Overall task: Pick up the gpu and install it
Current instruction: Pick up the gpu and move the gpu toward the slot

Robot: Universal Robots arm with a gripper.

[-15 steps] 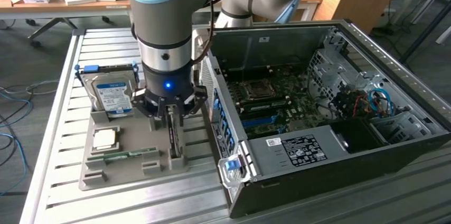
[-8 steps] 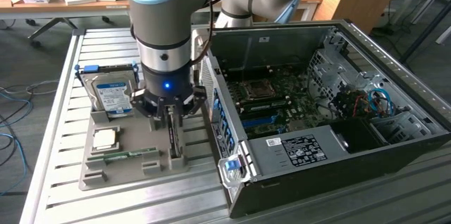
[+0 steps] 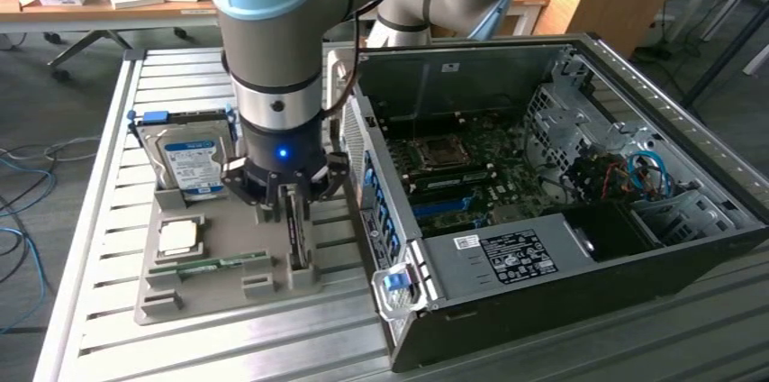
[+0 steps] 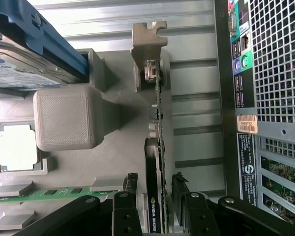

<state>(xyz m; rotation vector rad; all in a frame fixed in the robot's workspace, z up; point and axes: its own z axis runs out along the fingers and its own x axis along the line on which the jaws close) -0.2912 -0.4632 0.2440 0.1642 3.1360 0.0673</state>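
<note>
Straddling the gpu [image 4: 157,113], upright at the grey holder's [image 3: 180,301] edge nearest the computer case [image 3: 541,256], the gripper [image 3: 294,220] is hanging open, gripping nothing; the wrist view is showing gaps beside both fingers [image 4: 181,191], the exterior view is hiding them.
</note>
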